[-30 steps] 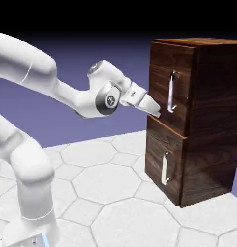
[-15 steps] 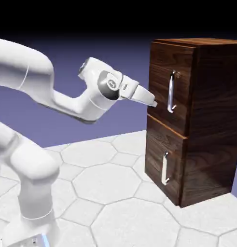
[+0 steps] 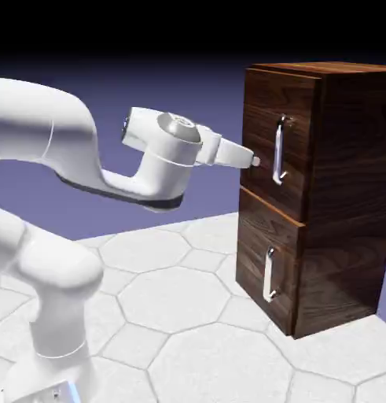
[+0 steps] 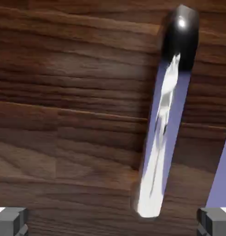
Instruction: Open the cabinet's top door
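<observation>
Dark walnut-brown and boxy, with a paler, orange-edged top, a tall cabinet [image 3: 353, 197] at the exterior view's right. On its front, above the middle of the frame, the top door [image 3: 262, 134], taller than the lower panel [image 3: 255, 236], flush with the body and closed. Upright on that door, toward its right side, a long silver handle [image 3: 277, 149], bright and glossy, with bent ends. Below, in the lower right part of the frame, a shorter, pale handle [image 3: 267, 275] on the lower panel.

In the hand view, filled almost edge to edge with dark wood, grain running mostly across. Over it, slanting from the upper right down to just right of the bottom middle, the long silver handle again: black at the upper end, blue-violet along the sides, white down the center and at the lower end. At the right edge, a slanted wedge of blue-violet backdrop [image 4: 222, 177].

Out from the exterior view's left, the white arm [image 3: 70, 130], with the gripper [image 3: 255, 161] pointing at the top door, near the long handle and just to its left in the frame. Spread wide, with nothing held; fingertips at the hand view's lower left and lower right corners, with the handle's lower end showing between and above, nearer the right one. Impossible to tell whether touching the door.
</observation>
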`<action>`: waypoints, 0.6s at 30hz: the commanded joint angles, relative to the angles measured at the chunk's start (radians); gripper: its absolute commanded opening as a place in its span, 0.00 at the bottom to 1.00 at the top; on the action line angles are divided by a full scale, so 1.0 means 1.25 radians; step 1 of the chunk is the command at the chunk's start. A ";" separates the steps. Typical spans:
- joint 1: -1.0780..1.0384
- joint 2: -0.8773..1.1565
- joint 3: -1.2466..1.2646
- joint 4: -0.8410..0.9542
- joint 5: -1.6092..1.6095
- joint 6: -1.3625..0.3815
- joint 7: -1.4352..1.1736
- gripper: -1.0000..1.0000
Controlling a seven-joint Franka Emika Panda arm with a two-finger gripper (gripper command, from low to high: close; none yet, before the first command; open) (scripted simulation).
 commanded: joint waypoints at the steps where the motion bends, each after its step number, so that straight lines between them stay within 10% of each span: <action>1: 0.011 -0.005 -0.011 0.003 -0.035 -0.004 0.027 0.50; 18: 0.194 -0.088 -0.193 0.054 -0.614 -0.071 0.478 0.50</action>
